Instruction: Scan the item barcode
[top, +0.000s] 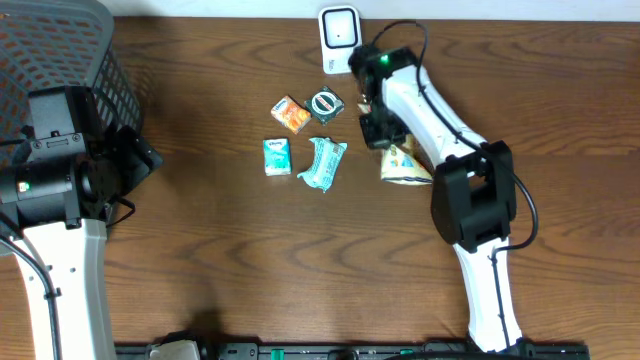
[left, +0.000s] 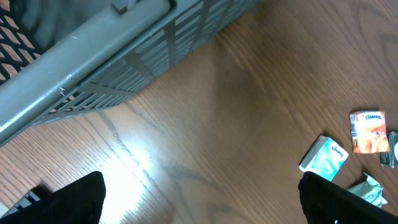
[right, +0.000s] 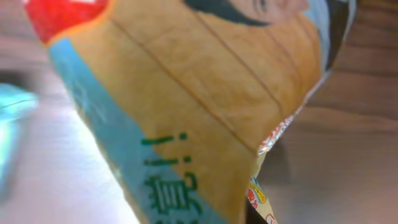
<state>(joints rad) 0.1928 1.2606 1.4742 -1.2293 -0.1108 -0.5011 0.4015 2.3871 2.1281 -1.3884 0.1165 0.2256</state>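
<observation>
A tan and blue snack packet (top: 406, 165) lies on the wooden table, right of the middle. It fills the right wrist view (right: 186, 93) so closely that the fingers are hidden behind it. My right gripper (top: 378, 130) is down at the packet's left end and shut on it. A white barcode scanner (top: 339, 35) stands at the table's back edge, just behind that arm. My left gripper (left: 202, 205) hangs open over bare wood at the far left, its dark fingertips (left: 81, 199) wide apart with nothing between them.
Left of the packet lie an orange tissue pack (top: 291, 114), a dark round-labelled pack (top: 326, 104), a teal tissue pack (top: 277, 156) and a teal wrapper (top: 323, 163). A grey mesh basket (top: 60, 50) fills the back left corner.
</observation>
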